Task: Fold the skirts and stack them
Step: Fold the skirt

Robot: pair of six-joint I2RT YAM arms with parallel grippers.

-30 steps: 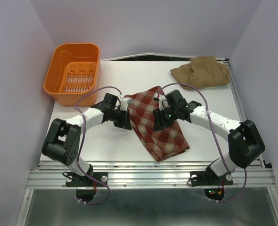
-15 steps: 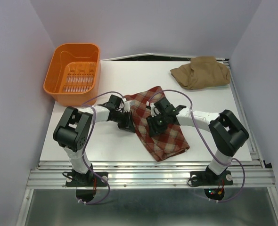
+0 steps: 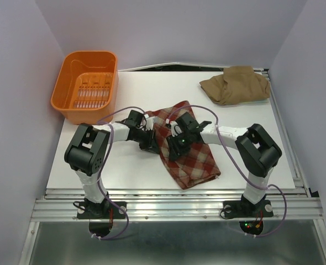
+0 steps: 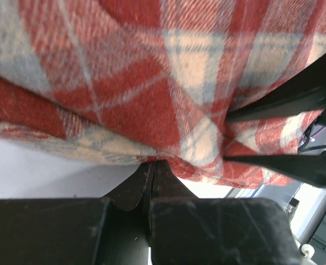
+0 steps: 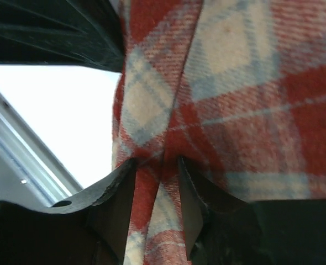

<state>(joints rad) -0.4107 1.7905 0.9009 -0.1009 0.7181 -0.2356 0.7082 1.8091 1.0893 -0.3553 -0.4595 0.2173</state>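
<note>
The red-and-cream plaid skirt [image 3: 196,157] lies as a long folded strip in the middle of the white table [image 3: 113,171]. My left gripper [image 3: 152,144] is at its left edge; in the left wrist view [image 4: 154,163] the jaws are shut together, with the skirt's hem [image 4: 152,66] pinched at their tips. My right gripper [image 3: 172,151] is low on the skirt just right of it. In the right wrist view [image 5: 156,165] it is part open around a raised fold of plaid cloth [image 5: 251,83]. The tan-brown skirt [image 3: 236,85] lies bunched at the back right. The floral skirt is out of view.
An orange plastic basket [image 3: 85,83] stands at the back left, with nothing in it. Purple walls close in both sides. The metal rail [image 3: 174,207] with the arm bases runs along the near edge. The two grippers are close together.
My right gripper has moved left and nearer across the plaid skirt, towards my left gripper. My left gripper has come down slightly. The tan skirt and basket have not moved.
</note>
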